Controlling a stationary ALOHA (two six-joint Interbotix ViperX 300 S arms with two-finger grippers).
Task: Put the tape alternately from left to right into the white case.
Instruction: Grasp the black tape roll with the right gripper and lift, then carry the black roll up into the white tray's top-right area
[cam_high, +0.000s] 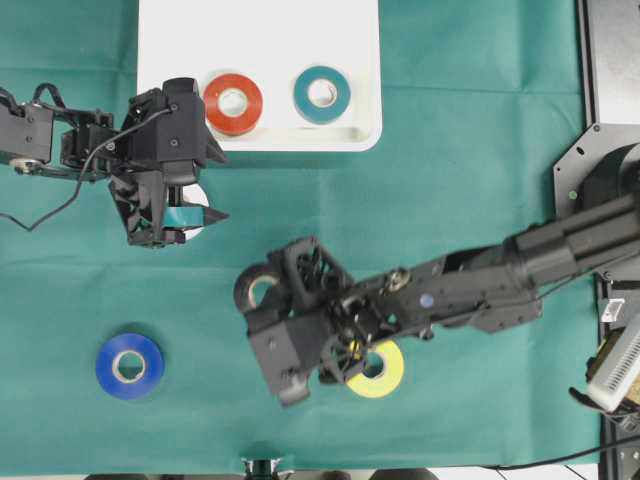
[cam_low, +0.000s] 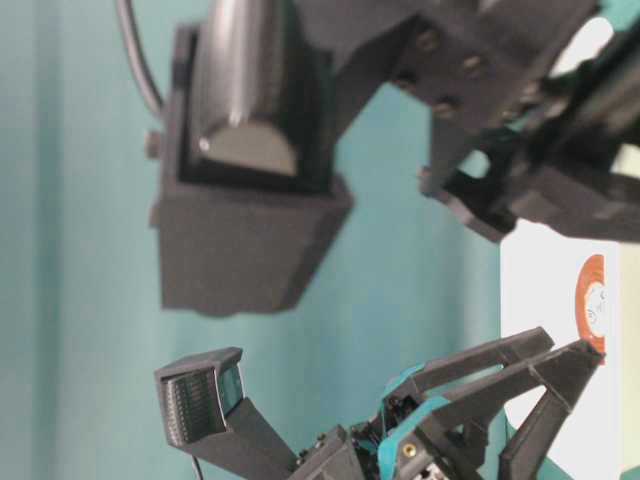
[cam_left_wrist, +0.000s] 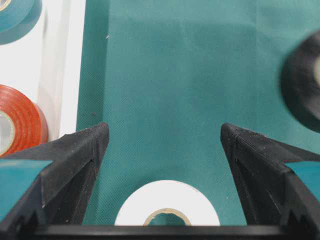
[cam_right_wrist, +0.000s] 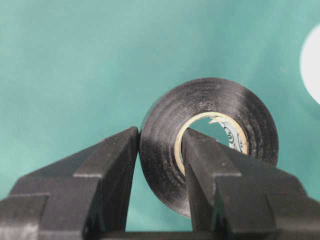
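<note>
Taking the large shallow white plastic case (cam_high: 258, 100) with its raised rim as landmark and reading leftward to rightward: the left gripper (cam_high: 190, 205) hovers just below the case's lower-left corner, jaws spread wide and empty, level over a glossy white tape roll (cam_left_wrist: 167, 210) on the green cloth (cam_high: 470, 120). Inside the case lie a red-orange roll (cam_high: 233, 103) and, to its right, a teal roll (cam_high: 321, 94). Well below the case, the right gripper (cam_right_wrist: 160, 150) has pinched a black ring-shaped roll (cam_right_wrist: 160, 135), one finger outside the wall, the other through the pale core. Such rolls look light, rigid and slick; gripping through the wall seems soundest. The right arm reaches diagonally across the cloth, wrist angled.
</note>
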